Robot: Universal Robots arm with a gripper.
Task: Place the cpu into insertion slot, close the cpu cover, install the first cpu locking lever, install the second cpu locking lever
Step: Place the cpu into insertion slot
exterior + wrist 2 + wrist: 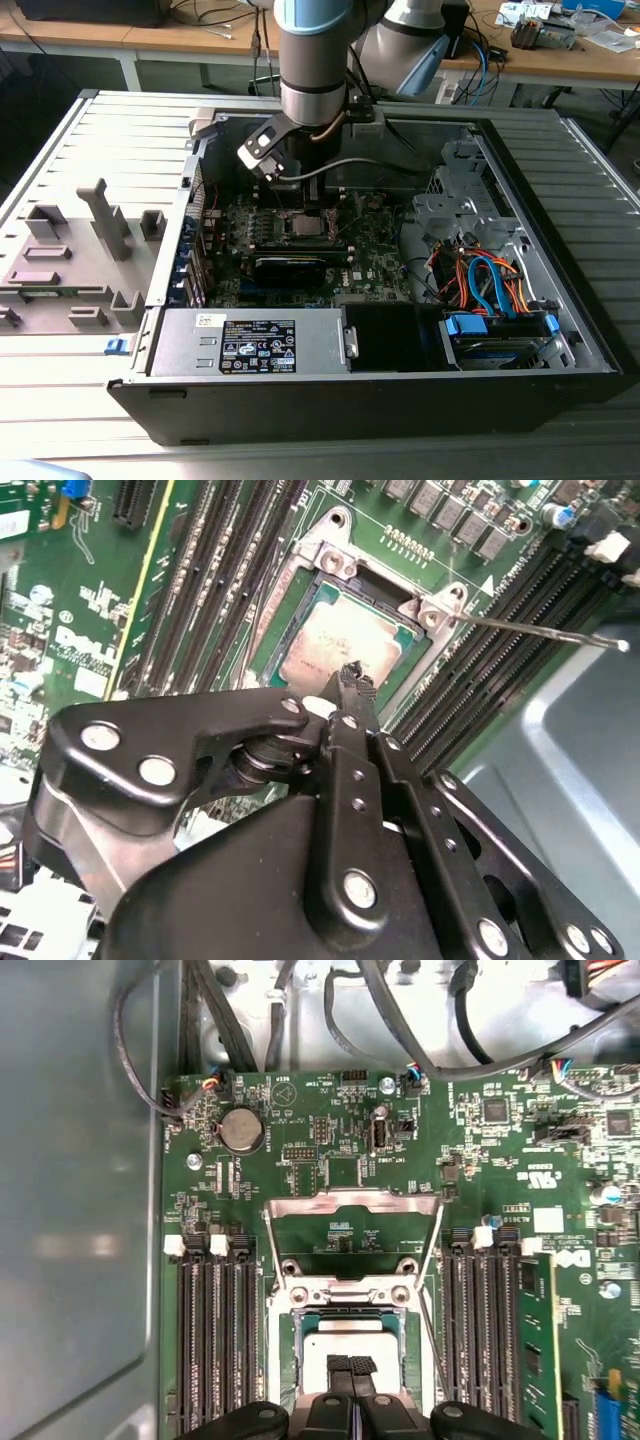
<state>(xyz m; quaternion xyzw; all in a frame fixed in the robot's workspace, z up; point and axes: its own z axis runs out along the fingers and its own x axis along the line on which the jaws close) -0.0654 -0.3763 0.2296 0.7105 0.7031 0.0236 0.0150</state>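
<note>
With the cpu (350, 1345) lying flat in the slot (280, 1360), mid-frame in the exterior view, the gripper (352, 675) hangs just over it, jaws pinched together on nothing, while the cover (350, 1200) stands swung open, leaving access.

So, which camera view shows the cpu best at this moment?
The second wrist view: the cpu lies close and large in the insertion slot, one corner behind the shut hand. The first wrist view shows it partly covered by the hand; the exterior view shows a small grey square under the arm.
</note>
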